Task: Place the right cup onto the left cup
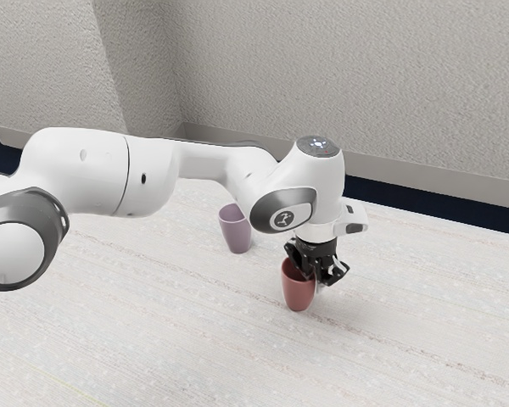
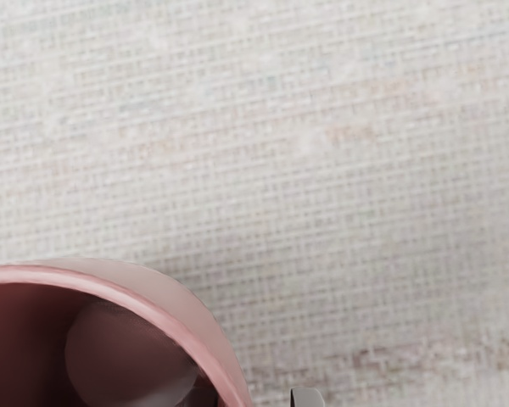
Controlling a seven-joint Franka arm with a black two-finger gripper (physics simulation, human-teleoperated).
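Tool (image 1: 316, 276) right at the rim of the red cup (image 1: 299, 292), fingers apart, straddling its wall, with a gap outside! That cup stands upright on the surface (image 1: 178, 339), and the purple cup (image 1: 236, 231) waits upright, off toward the exterior view's left.

I see: table (image 1: 153, 348), pale, faintly streaked | wall (image 1: 322, 68), grey, rough, cornered | skirting (image 1: 458, 181) along wall's foot | navy strip (image 1: 407, 198) between skirting and table
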